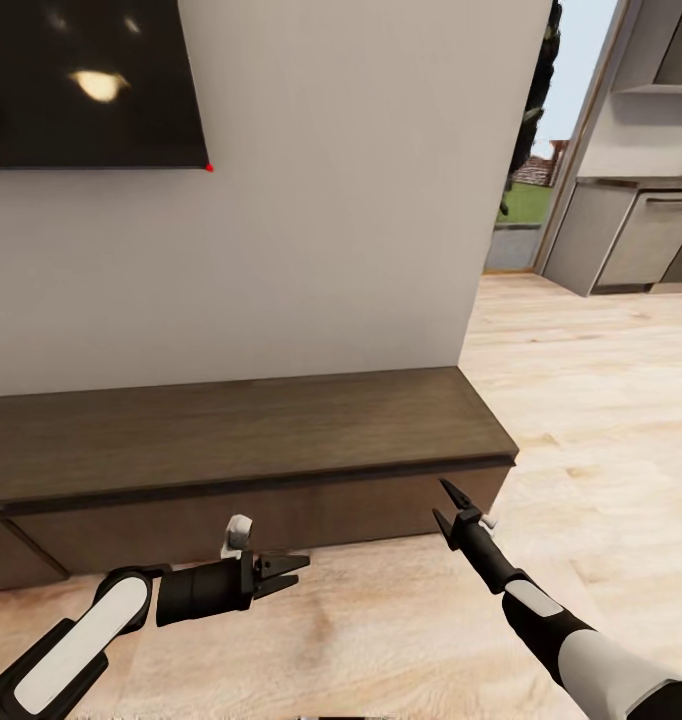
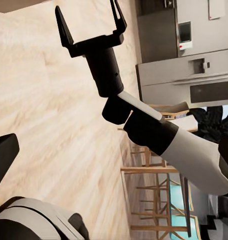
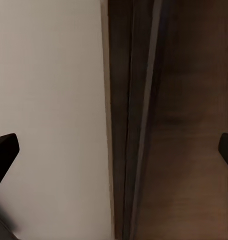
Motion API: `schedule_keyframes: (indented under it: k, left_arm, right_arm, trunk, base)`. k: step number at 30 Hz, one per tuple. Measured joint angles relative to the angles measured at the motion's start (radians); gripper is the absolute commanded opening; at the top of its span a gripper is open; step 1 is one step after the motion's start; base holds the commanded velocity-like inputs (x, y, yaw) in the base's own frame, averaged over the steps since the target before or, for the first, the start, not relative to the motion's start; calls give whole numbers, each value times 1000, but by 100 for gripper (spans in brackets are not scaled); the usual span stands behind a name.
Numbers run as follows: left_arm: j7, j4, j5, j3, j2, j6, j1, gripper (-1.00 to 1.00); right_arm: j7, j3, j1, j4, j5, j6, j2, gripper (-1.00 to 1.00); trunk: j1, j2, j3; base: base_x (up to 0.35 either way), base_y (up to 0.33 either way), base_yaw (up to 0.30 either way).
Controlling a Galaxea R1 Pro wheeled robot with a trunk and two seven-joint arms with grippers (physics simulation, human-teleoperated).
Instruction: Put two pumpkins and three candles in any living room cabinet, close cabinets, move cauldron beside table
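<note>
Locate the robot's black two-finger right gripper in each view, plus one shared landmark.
Head view: black two-finger right gripper at lower right, open, by the cabinet front.
Left wrist view: same gripper, open, over the light wood floor.
Right wrist view: its fingertips frame the cabinet edge.
Landmark: long dark-brown wood cabinet.

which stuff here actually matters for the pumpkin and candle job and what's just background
Job:
- long low dark-brown wood cabinet, drawer fronts shut
- left gripper, open, empty
- right gripper, open, empty

Background:
- black wall screen
- light wood floor
- grey kitchen units
</note>
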Motion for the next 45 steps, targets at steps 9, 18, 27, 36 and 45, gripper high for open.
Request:
schedule_keyframes:
  k: [9, 18, 27, 36, 45]
  left_arm:
    - [0, 0, 1, -1, 0, 0, 0, 100]
    - [0, 0, 1, -2, 0, 0, 0, 100]
    - [0, 0, 0, -2, 0, 0, 0, 100]
    - [0, 0, 0, -3, 0, -1, 0, 100]
    - [0, 0, -1, -4, 0, -1, 0, 100]
  right_arm:
    - [0, 0, 0, 0, -1, 1, 0, 100]
    - [41, 0, 0, -3, 1, 5, -4, 100]
    - [110, 9, 0, -14, 11, -1, -26, 100]
    - [130, 12, 0, -8, 15, -4, -59, 100]
    - [130, 15, 0, -7, 15, -24, -63, 100]
  trunk:
    - [4, -2, -35]
    - [8, -4, -70]
    - [9, -5, -78]
    - [9, -5, -78]
    - [12, -6, -104]
  base:
    - [0, 0, 0]
    - [0, 0, 0]
    - [0, 0, 0]
    - [0, 0, 0]
    - [0, 0, 0]
